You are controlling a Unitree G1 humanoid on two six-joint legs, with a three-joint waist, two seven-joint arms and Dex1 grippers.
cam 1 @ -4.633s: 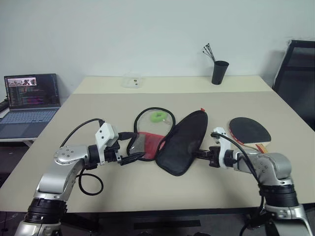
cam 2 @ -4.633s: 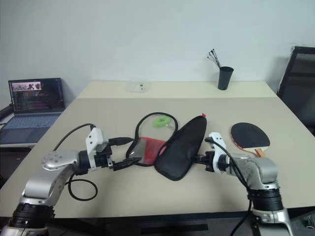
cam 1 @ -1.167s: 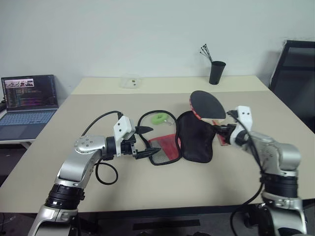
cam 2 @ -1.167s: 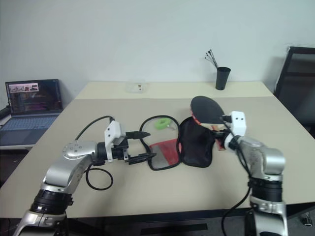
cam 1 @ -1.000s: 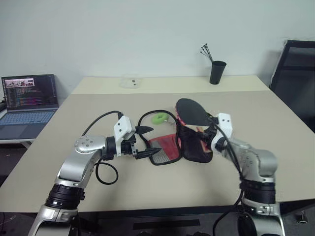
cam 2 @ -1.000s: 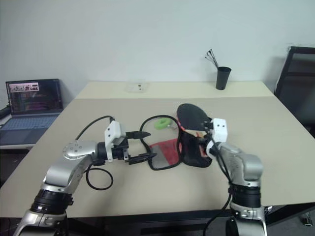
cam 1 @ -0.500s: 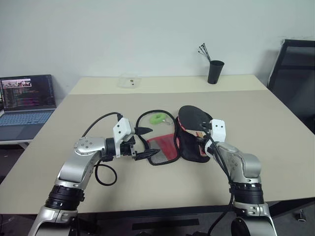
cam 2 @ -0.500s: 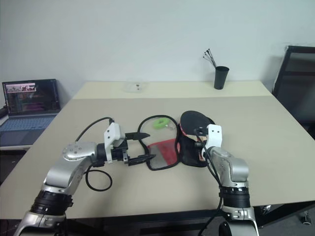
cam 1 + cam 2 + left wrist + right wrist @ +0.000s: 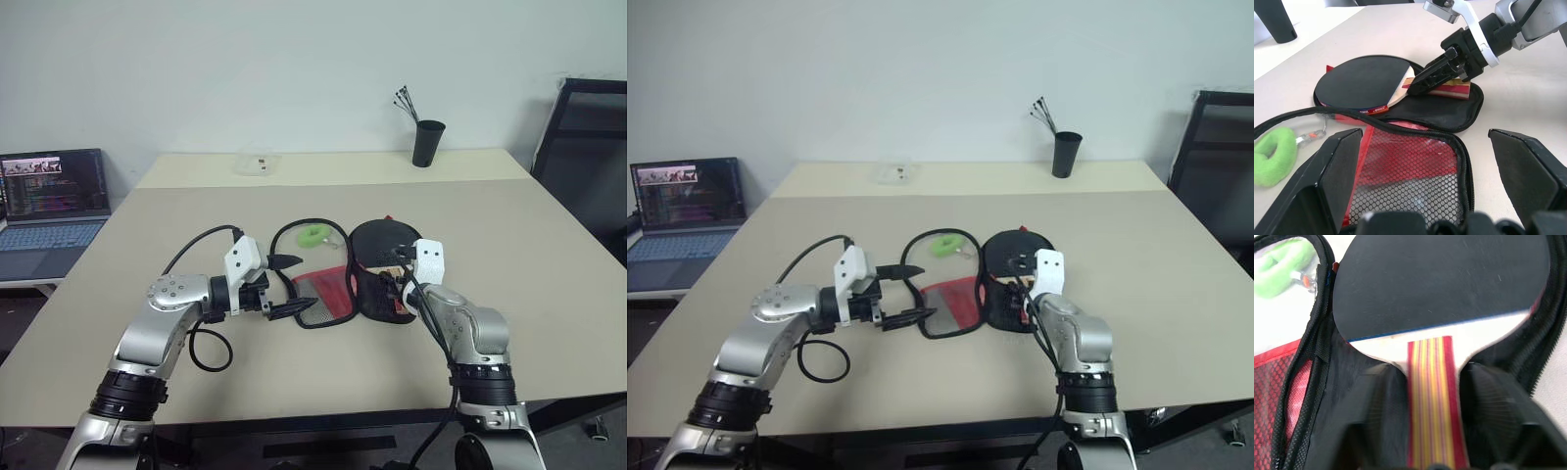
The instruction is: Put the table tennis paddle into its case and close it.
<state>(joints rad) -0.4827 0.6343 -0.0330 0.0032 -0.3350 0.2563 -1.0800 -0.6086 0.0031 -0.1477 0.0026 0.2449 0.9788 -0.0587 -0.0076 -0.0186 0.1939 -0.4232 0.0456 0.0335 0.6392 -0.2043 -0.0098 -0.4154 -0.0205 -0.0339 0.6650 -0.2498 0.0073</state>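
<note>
Paddle point(image 9: 1364, 82) sits in the floppy case point(image 9: 1415, 161); my right claw point(image 9: 1430, 406) is spread round the handle, left claw point(image 9: 284, 285) wide open. I'd grab the lid's zipper rim.

paddle handle point(image 9: 1431, 411): the butt end runs off the frame edge in the right wrist view, and the close-up part is blurry
right claw point(image 9: 1422, 83): its fingers cover part of the handle in the left wrist view, can't tell if they touch it
case point(image 9: 1415, 161): the mesh half is cut off behind the left claw's point(image 9: 1435, 166) own fingers
laptop point(image 9: 51, 211): chopped by the picture edge, screen text too small to read
clear thing at the far table edge point(image 9: 257, 164): too small to tell what it is
</note>
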